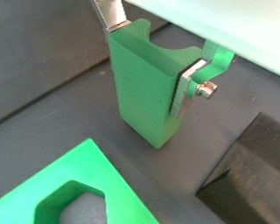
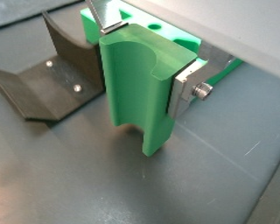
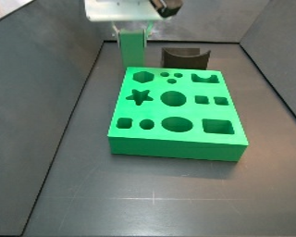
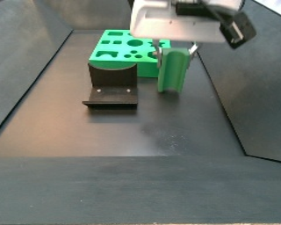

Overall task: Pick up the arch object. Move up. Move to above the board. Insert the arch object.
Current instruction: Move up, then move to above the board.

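The gripper point(image 2: 149, 54) was clamped near the top of the arch object point(image 2: 136, 87); it looked rigid, light, smooth-sided, likely slippery

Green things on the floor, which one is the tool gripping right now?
The tall green block, held upright between the tool's fingers behind the flat green board. The board lies flat, untouched, full of shaped holes.

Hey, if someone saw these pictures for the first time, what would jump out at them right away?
Most striking is the arch object, a tall bright-green block held upright just above the dark floor with the gripper closed on its upper part, one silver finger flat against each side. Next is the board, a big green slab full of shaped cut-outs, lying flat beside it. A dark L-shaped fixture stands close by.
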Motion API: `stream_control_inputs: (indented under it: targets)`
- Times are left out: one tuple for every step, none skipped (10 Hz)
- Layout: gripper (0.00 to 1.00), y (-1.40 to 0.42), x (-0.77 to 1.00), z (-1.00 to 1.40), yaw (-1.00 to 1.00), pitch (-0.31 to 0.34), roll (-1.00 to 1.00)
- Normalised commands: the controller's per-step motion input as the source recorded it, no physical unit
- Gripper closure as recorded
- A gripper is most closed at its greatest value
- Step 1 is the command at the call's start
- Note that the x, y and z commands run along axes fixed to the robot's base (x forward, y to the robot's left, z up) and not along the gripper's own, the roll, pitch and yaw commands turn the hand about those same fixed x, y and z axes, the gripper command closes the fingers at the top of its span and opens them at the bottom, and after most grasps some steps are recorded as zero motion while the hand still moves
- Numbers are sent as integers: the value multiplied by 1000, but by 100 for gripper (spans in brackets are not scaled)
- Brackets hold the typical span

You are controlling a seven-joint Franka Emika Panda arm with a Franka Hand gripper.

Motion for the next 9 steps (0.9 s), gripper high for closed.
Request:
stream_control_inputs:
  targets:
    - [100,-35,-29,608,28,29,-21]
    - [100,-30,-25,463,29,31,-32]
    - [100,-23,-18,252,26,29,-47]
    - [100,185,-401,1000,66,230,51]
    - [100,195,-411,1000,66,221,43]
    - [100,172,-375,1000,33,132,33]
    - [100,155,-335,1000,6,74,17]
    - [100,152,-320,1000,-1,60,7]
    - [100,138,-289,1000,-9,39,-10]
